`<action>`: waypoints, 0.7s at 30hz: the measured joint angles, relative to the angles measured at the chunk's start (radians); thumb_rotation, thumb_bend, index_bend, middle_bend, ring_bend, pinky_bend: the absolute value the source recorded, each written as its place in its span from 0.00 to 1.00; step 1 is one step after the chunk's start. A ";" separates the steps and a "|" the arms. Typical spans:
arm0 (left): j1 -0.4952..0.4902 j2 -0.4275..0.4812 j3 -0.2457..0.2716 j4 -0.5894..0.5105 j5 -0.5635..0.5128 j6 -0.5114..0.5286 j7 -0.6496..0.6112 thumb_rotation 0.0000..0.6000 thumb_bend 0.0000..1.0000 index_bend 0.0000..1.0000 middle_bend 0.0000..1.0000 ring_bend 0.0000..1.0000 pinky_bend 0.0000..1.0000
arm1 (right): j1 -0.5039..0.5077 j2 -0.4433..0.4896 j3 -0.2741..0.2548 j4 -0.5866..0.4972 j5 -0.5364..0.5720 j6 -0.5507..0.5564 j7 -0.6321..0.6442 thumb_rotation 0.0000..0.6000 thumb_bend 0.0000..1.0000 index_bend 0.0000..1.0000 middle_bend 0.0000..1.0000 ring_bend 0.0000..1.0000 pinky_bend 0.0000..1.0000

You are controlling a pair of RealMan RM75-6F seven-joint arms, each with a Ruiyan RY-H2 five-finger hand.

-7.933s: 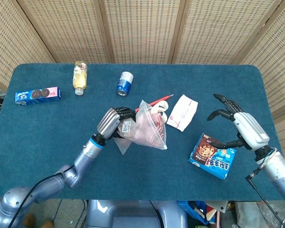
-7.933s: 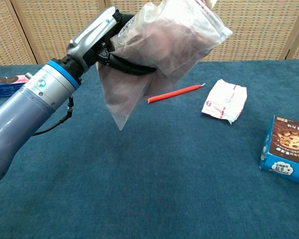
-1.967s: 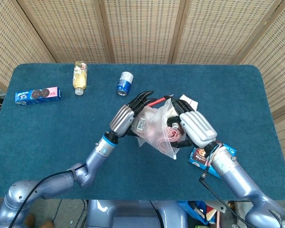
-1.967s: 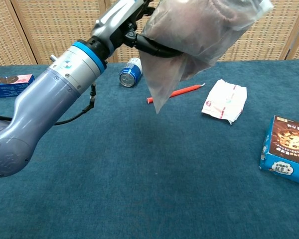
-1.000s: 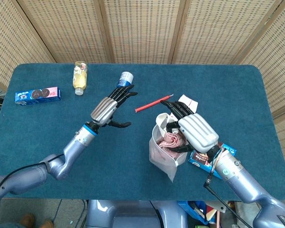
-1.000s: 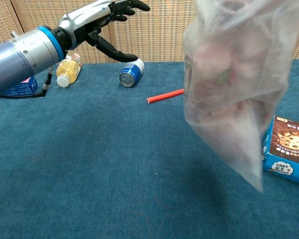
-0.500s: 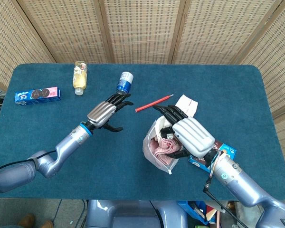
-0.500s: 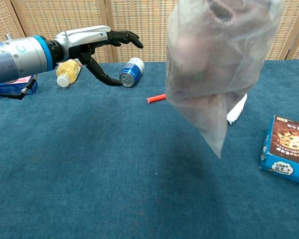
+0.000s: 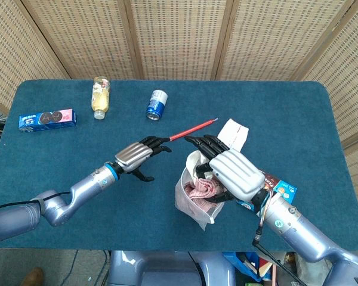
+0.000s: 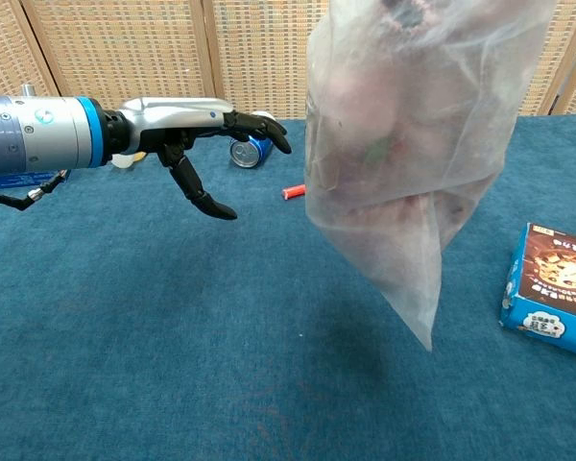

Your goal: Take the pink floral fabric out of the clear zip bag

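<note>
My right hand [image 9: 231, 171] holds the clear zip bag [image 9: 195, 196] by its top, lifted above the table. The bag [image 10: 403, 163] hangs close to the chest camera, its pointed bottom corner down. The pink floral fabric [image 9: 198, 188] sits bunched inside near the mouth, and shows as a pink blur [image 10: 365, 106] through the plastic. My left hand [image 9: 138, 156] is open with fingers spread, just left of the bag and not touching it. In the chest view the left hand [image 10: 206, 130] reaches toward the bag from the left.
A red stick [image 9: 193, 128] and a white packet [image 9: 233, 133] lie behind the bag. A blue can [image 9: 156, 104], a yellow bottle [image 9: 99, 95] and a blue biscuit box [image 9: 46, 119] lie at the back left. A blue cookie box [image 10: 555, 290] sits at the right.
The left hand let go of the bag, drew away left, and now comes back toward it. The right hand took the bag and has moved it slightly left and nearer.
</note>
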State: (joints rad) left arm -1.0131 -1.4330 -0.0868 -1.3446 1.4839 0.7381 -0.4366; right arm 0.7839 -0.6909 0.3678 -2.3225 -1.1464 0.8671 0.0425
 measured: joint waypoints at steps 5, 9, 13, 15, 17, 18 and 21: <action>-0.011 -0.007 -0.003 -0.001 0.000 -0.011 0.001 1.00 0.23 0.16 0.00 0.00 0.00 | 0.026 -0.005 0.004 -0.016 0.050 -0.001 -0.035 1.00 0.66 0.81 0.00 0.00 0.00; -0.015 -0.020 -0.010 0.001 -0.008 -0.012 0.011 1.00 0.23 0.16 0.00 0.00 0.00 | 0.046 -0.008 0.007 -0.022 0.078 -0.004 -0.059 1.00 0.66 0.81 0.00 0.00 0.00; -0.020 -0.025 -0.010 0.000 -0.010 -0.022 0.014 1.00 0.23 0.16 0.00 0.00 0.00 | 0.057 -0.012 0.007 -0.027 0.097 -0.004 -0.075 1.00 0.66 0.81 0.00 0.00 0.00; -0.022 -0.027 -0.008 -0.001 -0.010 -0.029 0.015 1.00 0.23 0.17 0.00 0.00 0.00 | 0.061 -0.014 0.006 -0.029 0.103 -0.003 -0.081 1.00 0.66 0.81 0.00 0.00 0.00; -0.023 -0.029 -0.006 -0.003 -0.010 -0.033 0.015 1.00 0.23 0.20 0.00 0.00 0.00 | 0.063 -0.015 0.005 -0.032 0.106 -0.002 -0.084 1.00 0.66 0.81 0.00 0.00 0.00; -0.024 -0.030 -0.006 -0.005 -0.011 -0.035 0.014 1.00 0.24 0.22 0.00 0.00 0.00 | 0.064 -0.015 0.005 -0.033 0.107 -0.002 -0.085 1.00 0.66 0.81 0.00 0.00 0.00; -0.026 -0.033 -0.004 -0.009 -0.007 -0.037 0.008 1.00 0.27 0.26 0.00 0.00 0.00 | 0.068 -0.017 0.003 -0.033 0.110 -0.002 -0.094 1.00 0.66 0.81 0.00 0.00 0.00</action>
State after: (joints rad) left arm -1.0387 -1.4655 -0.0905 -1.3539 1.4768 0.7015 -0.4287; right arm 0.8521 -0.7075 0.3708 -2.3559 -1.0367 0.8652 -0.0511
